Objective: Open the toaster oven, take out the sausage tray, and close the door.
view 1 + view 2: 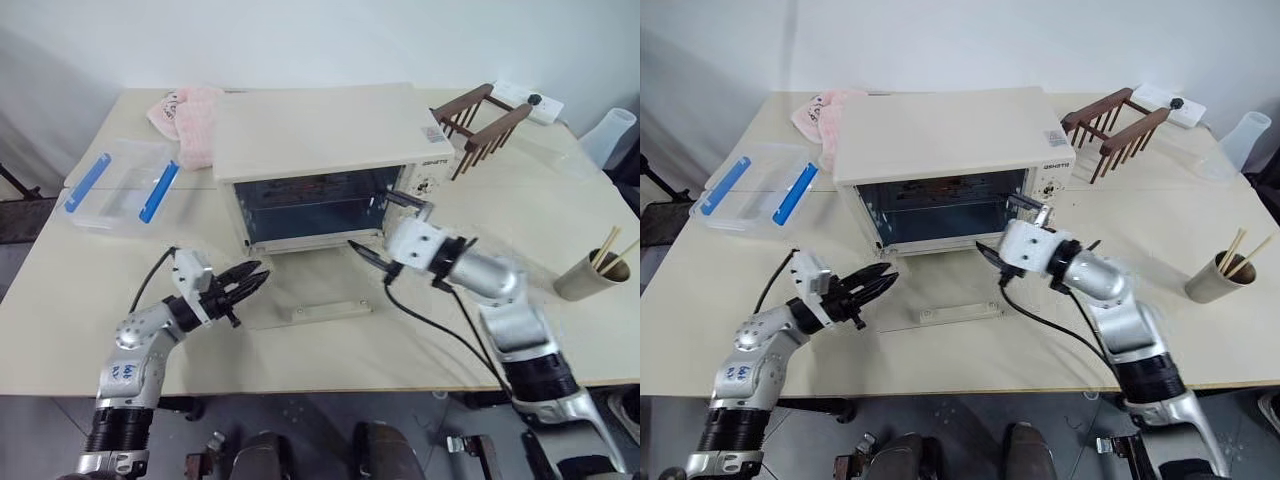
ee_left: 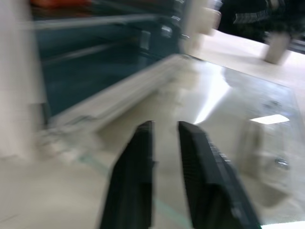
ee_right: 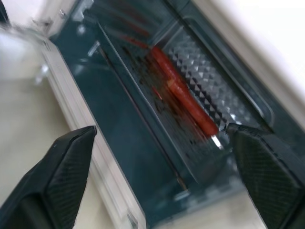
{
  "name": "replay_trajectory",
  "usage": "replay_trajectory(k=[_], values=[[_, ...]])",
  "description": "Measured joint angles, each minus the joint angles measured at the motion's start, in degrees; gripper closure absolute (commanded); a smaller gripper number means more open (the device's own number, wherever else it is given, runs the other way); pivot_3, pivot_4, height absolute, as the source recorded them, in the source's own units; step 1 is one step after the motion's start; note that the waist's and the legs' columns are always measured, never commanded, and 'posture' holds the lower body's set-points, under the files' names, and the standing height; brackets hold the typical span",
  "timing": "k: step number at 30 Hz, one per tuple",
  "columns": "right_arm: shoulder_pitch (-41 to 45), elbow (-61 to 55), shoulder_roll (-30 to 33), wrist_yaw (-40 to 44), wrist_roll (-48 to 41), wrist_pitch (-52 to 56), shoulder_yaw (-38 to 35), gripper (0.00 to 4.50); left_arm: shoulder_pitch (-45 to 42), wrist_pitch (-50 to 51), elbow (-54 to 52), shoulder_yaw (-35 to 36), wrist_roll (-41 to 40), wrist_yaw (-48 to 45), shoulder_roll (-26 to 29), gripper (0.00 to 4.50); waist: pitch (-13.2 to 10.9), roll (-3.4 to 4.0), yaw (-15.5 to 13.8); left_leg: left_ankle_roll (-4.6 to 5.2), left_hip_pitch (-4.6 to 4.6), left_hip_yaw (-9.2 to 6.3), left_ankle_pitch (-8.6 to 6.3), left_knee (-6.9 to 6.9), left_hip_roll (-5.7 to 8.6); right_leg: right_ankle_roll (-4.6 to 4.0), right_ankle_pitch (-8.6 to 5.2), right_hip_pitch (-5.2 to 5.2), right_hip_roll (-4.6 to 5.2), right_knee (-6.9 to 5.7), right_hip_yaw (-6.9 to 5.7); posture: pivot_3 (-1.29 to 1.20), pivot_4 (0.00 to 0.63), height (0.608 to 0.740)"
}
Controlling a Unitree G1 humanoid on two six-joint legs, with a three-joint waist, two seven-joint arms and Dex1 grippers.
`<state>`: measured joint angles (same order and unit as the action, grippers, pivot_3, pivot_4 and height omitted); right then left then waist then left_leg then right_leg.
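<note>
With its two black fingers spread wide, the right gripper (image 1: 390, 228) sits level at the right end of the oven mouth, empty, pointing inward. Its wrist view looks straight into the cavity: the sausage tray (image 3: 200, 86) is on the rack inside, ribbed metal with brown grease marks and red sausages (image 3: 183, 95) lying lengthwise; neither finger touches it. Left gripper (image 1: 243, 282) hovers at the left edge of the lowered door (image 1: 318, 300), fingers a small gap apart, nothing between them; its wrist view shows the tips just above the glass. The door is fully down, glass panel flat on the table with the cream bar handle (image 1: 331, 310) at the near edge. Toaster oven (image 1: 320, 135) stands mid-table, cream-white, control panel with knobs on its right side. Outward from there: clear plastic box with blue clips (image 1: 120, 185) on the table's left, well apart from the oven; pink cloth (image 1: 190, 115) behind it, just beside the oven's back left corner. Dark wooden rack (image 1: 480, 125) stands behind the oven's right corner, white power strip (image 1: 528, 100) behind that at the far edge. Paper cup with chopsticks (image 1: 592, 275) near the right edge, a translucent container (image 1: 610, 135) past the far right corner. Table (image 1: 560, 215) is a pale beige top, a few scuffs. Plain white wall (image 1: 300, 40) behind; grey floor at the near and left sides.
</note>
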<state>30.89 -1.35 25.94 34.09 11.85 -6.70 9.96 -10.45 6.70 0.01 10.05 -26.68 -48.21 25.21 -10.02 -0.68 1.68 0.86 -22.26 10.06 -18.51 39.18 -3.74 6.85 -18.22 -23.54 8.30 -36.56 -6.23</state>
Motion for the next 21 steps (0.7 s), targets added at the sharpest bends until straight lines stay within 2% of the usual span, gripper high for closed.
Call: replay_trajectory(k=[4,8,13,14,16,21], values=[[5.2,6.9,-2.5,-6.3,9.3,-0.9,5.4,0.00,5.1,1.8,-4.8,3.6,-3.5,-1.4,3.0,1.17,0.0,0.00,0.3,0.00,0.01,0.01,0.00,0.00,-0.01,0.00,0.00,-0.01,0.02,-0.01,-0.01,0.00,0.150,0.740],[9.7,14.3,-5.8,-13.0,15.9,-0.4,8.3,0.00,7.0,4.3,-7.2,7.1,-6.8,-0.5,3.8,0.02,0.0,0.00,0.3,0.00,0.00,0.00,0.00,0.00,-0.03,0.00,0.00,-0.03,0.02,-0.06,-0.01,0.00,0.150,0.740],[17.7,24.4,-9.5,-22.6,24.9,0.3,12.8,0.00,10.0,9.2,-11.6,8.4,-10.4,-0.4,5.2,0.01,0.0,0.00,1.5,-0.02,0.00,-0.03,0.01,-0.03,-0.05,-0.01,0.00,-0.09,0.04,-0.24,0.00,0.00,0.150,0.740],[19.5,26.7,-10.4,-24.8,26.2,0.6,13.5,0.17,10.5,9.6,-12.2,8.3,-10.5,-0.2,5.2,0.00,0.0,0.00,1.7,-0.03,-0.01,-0.02,0.01,-0.04,-0.04,-0.02,-0.01,-0.11,0.02,-0.25,0.00,0.00,0.150,0.740],[21.1,28.6,-11.0,-27.2,27.3,0.3,13.9,0.60,10.6,9.7,-12.9,8.2,-10.5,0.1,4.9,0.00,0.0,0.00,1.7,-0.03,0.00,-0.05,0.02,-0.06,-0.04,-0.02,-0.01,-0.11,0.02,-0.28,-0.02,0.00,0.150,0.740],[21.4,31.1,-11.0,-28.5,28.3,-0.9,14.8,2.30,10.6,9.7,-12.9,8.2,-10.5,1.4,4.0,0.00,0.0,0.00,1.7,-0.03,-0.02,-0.04,0.02,-0.07,-0.03,-0.02,-0.01,-0.11,0.03,-0.26,-0.01,0.00,0.150,0.740]])
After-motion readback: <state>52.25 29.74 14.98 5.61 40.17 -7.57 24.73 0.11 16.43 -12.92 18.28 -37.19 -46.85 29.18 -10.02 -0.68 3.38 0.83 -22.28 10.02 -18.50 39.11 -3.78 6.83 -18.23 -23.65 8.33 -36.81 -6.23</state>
